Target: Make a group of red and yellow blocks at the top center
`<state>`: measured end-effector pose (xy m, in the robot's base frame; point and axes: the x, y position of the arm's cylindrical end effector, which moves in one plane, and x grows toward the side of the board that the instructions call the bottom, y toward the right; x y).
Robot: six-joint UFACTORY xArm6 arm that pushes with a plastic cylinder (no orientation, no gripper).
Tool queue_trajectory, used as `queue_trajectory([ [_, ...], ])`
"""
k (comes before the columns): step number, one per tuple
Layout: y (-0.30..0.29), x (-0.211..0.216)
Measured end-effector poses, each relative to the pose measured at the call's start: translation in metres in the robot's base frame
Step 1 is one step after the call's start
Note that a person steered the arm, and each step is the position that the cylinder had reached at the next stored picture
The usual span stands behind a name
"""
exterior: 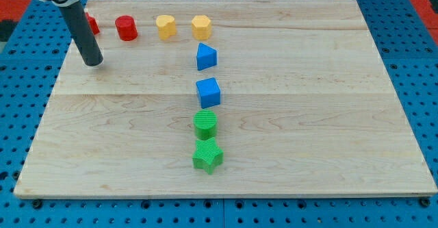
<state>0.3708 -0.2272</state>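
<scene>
My tip (94, 61) rests on the board at the view's top left. A red block (92, 24) sits just behind the rod, partly hidden by it, so its shape is unclear. A red cylinder (126, 28) stands to the right of it. A yellow heart (165, 27) and a yellow hexagonal block (201, 27) follow in the same row toward the top centre. The tip is below and to the left of the red cylinder, apart from it.
A blue block with a slanted top (206, 56), a blue cube (208, 92), a green cylinder (204, 124) and a green star (207, 156) form a column down the board's middle. The wooden board (328, 105) lies on a blue pegboard table.
</scene>
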Motion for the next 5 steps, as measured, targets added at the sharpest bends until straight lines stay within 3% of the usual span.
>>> queue_trajectory([
  [4,0.011,0.0],
  [5,-0.044,-0.022],
])
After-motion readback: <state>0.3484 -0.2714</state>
